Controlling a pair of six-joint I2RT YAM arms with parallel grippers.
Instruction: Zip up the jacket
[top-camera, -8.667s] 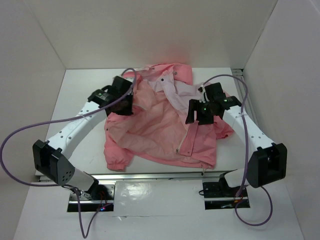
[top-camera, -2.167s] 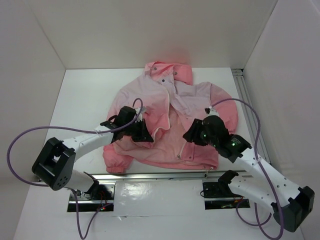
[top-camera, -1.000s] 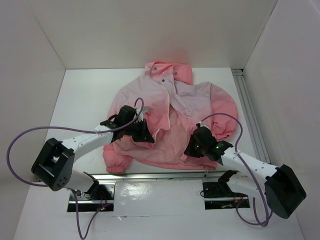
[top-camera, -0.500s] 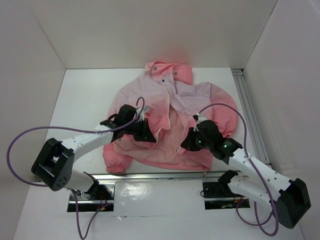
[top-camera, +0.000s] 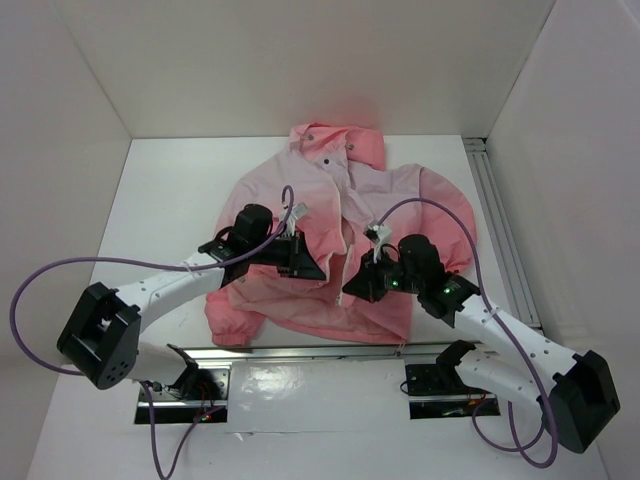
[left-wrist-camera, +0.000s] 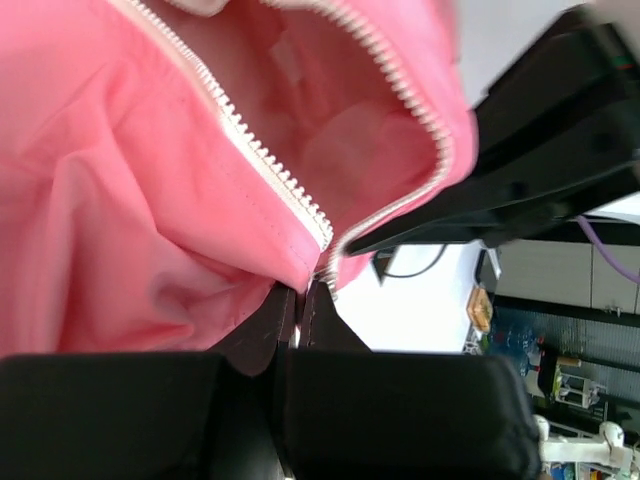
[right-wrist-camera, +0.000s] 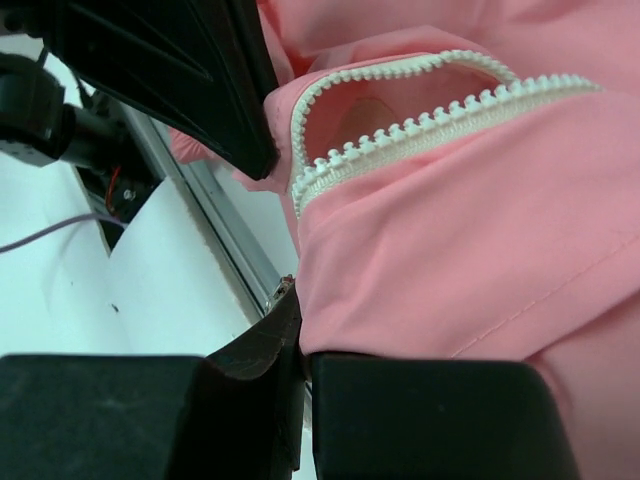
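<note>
From above, the two wrists stand on either side of the lower front opening of the jacket (top-camera: 330, 195); whether a slider sits there cannot be told. In the left wrist view the jacket runs off the top and left edges, and the right arm (left-wrist-camera: 540, 150) is a dark blur. Cloth hides the tips of the right fingers (right-wrist-camera: 430, 420).

White table (top-camera: 165, 200), pink jacket (top-camera: 400, 195) lying spread on it — front side up

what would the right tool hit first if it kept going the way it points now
Beyond the jacket fabric it pinches, the right tool points across the open zipper at the left tool, probably the first thing met, though depth is unclear.
</note>
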